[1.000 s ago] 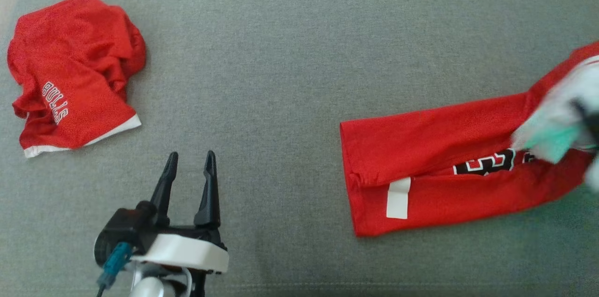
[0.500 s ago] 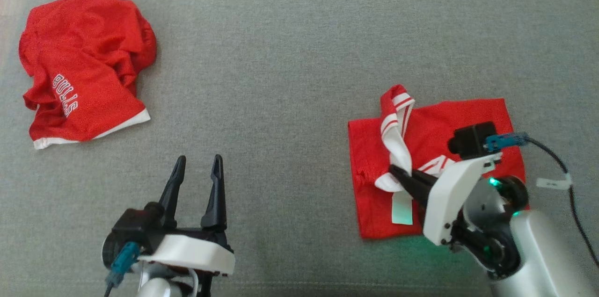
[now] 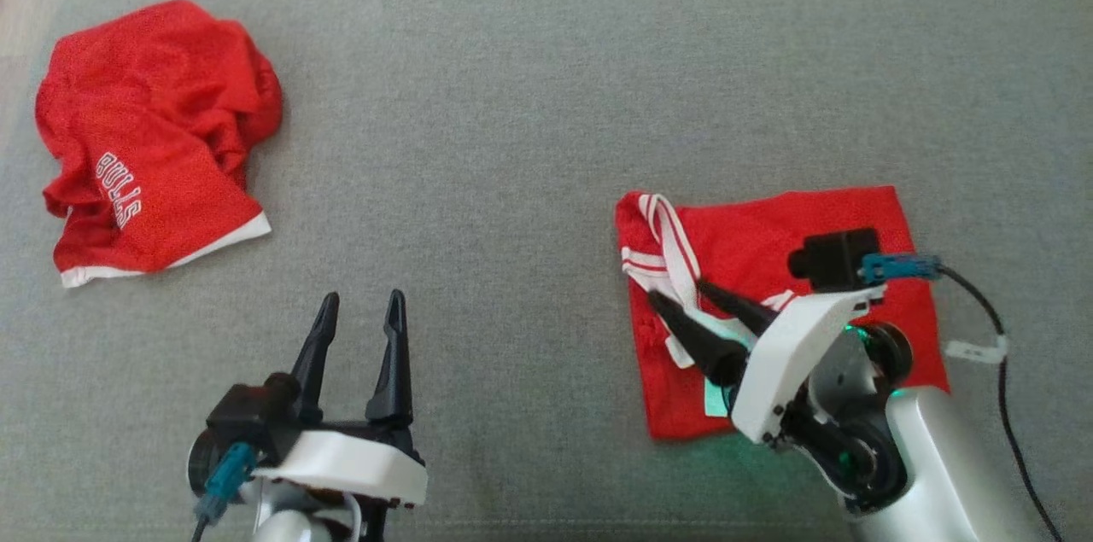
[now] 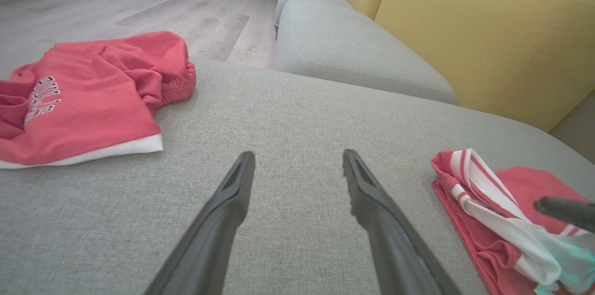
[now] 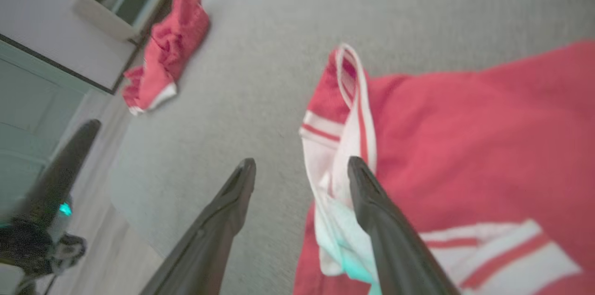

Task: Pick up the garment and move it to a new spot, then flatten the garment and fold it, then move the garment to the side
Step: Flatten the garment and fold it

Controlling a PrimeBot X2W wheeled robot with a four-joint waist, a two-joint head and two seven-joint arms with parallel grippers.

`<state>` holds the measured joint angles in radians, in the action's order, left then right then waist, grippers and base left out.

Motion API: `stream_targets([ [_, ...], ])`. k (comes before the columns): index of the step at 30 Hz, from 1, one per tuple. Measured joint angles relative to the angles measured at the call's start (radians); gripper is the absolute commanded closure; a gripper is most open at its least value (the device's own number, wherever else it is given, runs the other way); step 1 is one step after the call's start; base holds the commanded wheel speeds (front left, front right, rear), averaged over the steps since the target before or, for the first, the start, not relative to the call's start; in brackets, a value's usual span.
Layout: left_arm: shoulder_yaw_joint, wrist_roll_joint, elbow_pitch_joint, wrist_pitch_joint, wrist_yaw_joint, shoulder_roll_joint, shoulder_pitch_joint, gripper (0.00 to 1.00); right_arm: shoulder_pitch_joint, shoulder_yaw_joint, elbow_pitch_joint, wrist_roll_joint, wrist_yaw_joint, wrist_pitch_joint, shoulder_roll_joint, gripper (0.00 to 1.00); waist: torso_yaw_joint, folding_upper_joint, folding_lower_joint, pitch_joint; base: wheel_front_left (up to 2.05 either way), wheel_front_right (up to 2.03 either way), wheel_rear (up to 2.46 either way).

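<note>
The garment (image 3: 768, 226), a red jersey with white-and-red striped trim (image 3: 675, 239), lies folded into a rough square on the grey cushion (image 3: 512, 98) at the right. My right gripper (image 3: 677, 290) stands open over its left edge, with the loose trim lying slack under and beside its fingers. The right wrist view shows the same jersey (image 5: 488, 123) past my open right gripper (image 5: 302, 161). My left gripper (image 3: 362, 298) is open and holds nothing at the lower left, well away from the jersey (image 4: 534, 183). It is open over bare cushion in the left wrist view too (image 4: 298, 155).
Crumpled red shorts (image 3: 145, 132) lettered BULLS lie at the cushion's far left corner (image 4: 93, 95). Wooden floor (image 4: 139, 7) lies beyond that edge. A yellow sofa back (image 4: 465, 39) rises behind the grey seating.
The jersey was stretched out long a second ago and is now folded over into a square. My right gripper has opened and let go of the trim. The head camera shifted slightly.
</note>
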<state>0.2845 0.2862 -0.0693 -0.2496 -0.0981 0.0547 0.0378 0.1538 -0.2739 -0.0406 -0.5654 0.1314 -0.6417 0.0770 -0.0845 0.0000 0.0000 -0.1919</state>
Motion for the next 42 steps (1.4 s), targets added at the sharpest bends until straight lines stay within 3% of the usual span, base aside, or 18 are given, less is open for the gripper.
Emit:
stream_targets([
  [4,-0.004,-0.001,-0.001,0.0,0.002,0.0,0.0,0.0,-0.003,0.016,0.052,-0.012,0.0,0.071,-0.003,0.0,0.006,0.0,0.0,0.014,0.0,0.0,0.0],
  [8,-0.012,-0.018,-0.002,0.0,0.003,0.0,0.0,0.0,-0.023,0.057,0.114,0.048,0.0,0.192,0.01,0.0,0.019,0.0,0.0,0.031,0.0,0.0,0.0],
  [13,-0.036,-0.042,-0.002,0.0,0.02,0.0,0.002,0.0,-0.11,0.163,0.122,0.115,0.0,0.357,0.039,0.0,0.04,0.0,0.0,0.055,0.0,0.0,0.0],
  [18,-0.047,-0.066,0.0,0.0,0.021,0.0,0.012,0.0,-0.158,0.277,0.039,0.231,0.0,0.521,0.06,0.0,0.062,0.0,0.0,0.083,0.0,0.0,0.0],
  [25,-0.072,-0.091,-0.001,0.0,0.029,0.0,0.066,0.0,-0.209,0.342,-0.098,0.393,0.0,0.72,0.062,0.0,0.075,0.0,0.0,0.122,0.0,0.0,0.0],
  [29,-0.072,-0.091,-0.001,0.0,0.028,0.0,0.065,0.0,-0.208,0.365,-0.161,0.421,0.0,0.785,0.047,0.01,0.065,0.0,0.0,0.131,0.0,0.0,0.0],
  [30,-0.072,-0.091,-0.001,0.0,0.028,0.0,0.065,0.0,-0.207,0.365,-0.173,0.426,0.0,0.79,0.044,0.36,0.061,0.0,0.0,0.132,0.0,0.0,0.0],
  [31,-0.071,-0.091,-0.001,0.0,0.028,0.0,0.065,0.0,-0.206,0.365,-0.182,0.429,0.0,0.796,0.038,0.6,0.057,0.0,0.0,0.132,0.0,0.0,0.0],
  [32,-0.07,-0.091,-0.001,0.0,0.028,0.0,0.065,0.0,-0.205,0.358,-0.191,0.429,0.0,0.799,0.034,1.0,0.052,0.0,0.0,0.132,0.0,0.0,0.0],
  [39,-0.067,-0.088,0.006,0.0,0.026,0.0,0.064,0.0,-0.092,0.191,-0.279,0.439,0.0,0.773,0.035,1.0,0.027,0.0,0.0,0.101,0.0,0.0,0.0],
  [42,-0.048,-0.084,0.011,0.0,0.022,0.0,0.05,0.0,0.034,0.087,-0.393,0.456,0.0,0.747,0.031,1.0,0.011,0.0,0.0001,0.064,0.0,0.0,0.0],
])
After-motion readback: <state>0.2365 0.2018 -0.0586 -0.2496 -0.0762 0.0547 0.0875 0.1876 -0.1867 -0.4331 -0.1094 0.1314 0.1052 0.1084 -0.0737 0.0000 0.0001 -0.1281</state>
